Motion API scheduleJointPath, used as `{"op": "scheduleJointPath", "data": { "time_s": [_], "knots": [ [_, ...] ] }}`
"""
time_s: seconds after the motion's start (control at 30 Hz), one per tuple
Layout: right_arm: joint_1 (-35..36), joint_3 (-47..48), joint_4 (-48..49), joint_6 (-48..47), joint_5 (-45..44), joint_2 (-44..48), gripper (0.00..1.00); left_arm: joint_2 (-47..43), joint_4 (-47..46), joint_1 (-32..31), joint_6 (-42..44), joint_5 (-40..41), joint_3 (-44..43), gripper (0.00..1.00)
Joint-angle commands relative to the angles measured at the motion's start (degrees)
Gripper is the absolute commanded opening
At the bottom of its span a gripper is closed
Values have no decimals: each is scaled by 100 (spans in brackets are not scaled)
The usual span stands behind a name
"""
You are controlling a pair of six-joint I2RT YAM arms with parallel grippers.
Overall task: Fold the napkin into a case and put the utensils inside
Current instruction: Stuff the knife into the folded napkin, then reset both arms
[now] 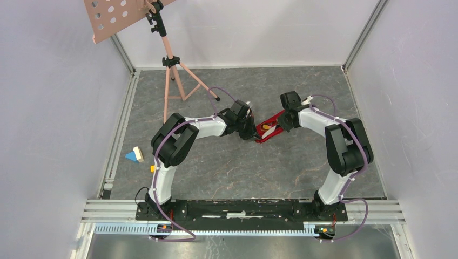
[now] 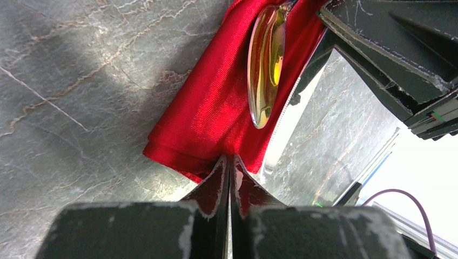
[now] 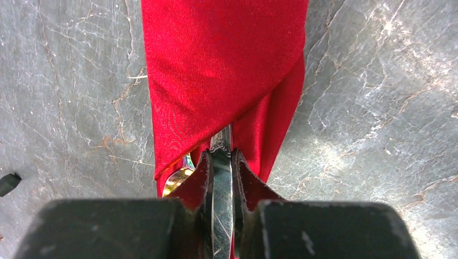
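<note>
Nearest us, the right tool (image 3: 222,156) is clamped on a thin metal utensil (image 3: 221,181). The utensil's far end slips under the diagonal flap of the case (image 3: 216,65). At the opposite end of the case the left tool (image 2: 229,162) is closed. We judge it pinches the folded corner of the cloth, though its own tips hide the contact.

As we read it, the folding is done: the cloth lies on the worktop (image 3: 378,108) as a narrow, layered strip between the two tools. Loading is under way. The held utensil is only partly in and not yet released. The gold bowl of a spoon (image 2: 265,65) rests on top of the case, uncovered, so we can't count the spoon as tucked away.

A gold glint shows beneath the flap's edge just beside the right tool, but we can't tell which piece it belongs to. We also can't tell how many utensils are inside. From above, both arms cover parts of the case.
</note>
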State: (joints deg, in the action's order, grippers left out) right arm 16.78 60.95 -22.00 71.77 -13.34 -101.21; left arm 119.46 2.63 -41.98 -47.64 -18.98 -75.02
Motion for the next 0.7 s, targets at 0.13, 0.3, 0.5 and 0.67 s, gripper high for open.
{"op": "scheduleJointPath", "data": {
  "time_s": [0.13,0.3,0.5,0.67],
  "knots": [
    [-14,304,-41,49,-384,-107,26,32,22,24,157,-31,15,2],
    [10,158,18,-8,-186,162,40,-69,17,23,125,27,40,3],
    [110,118,-150,-181,87,488,49,-171,21,23,80,61,46,5],
    [126,-74,-261,-544,463,1001,54,-381,50,23,35,96,118,12]
  ]
}}
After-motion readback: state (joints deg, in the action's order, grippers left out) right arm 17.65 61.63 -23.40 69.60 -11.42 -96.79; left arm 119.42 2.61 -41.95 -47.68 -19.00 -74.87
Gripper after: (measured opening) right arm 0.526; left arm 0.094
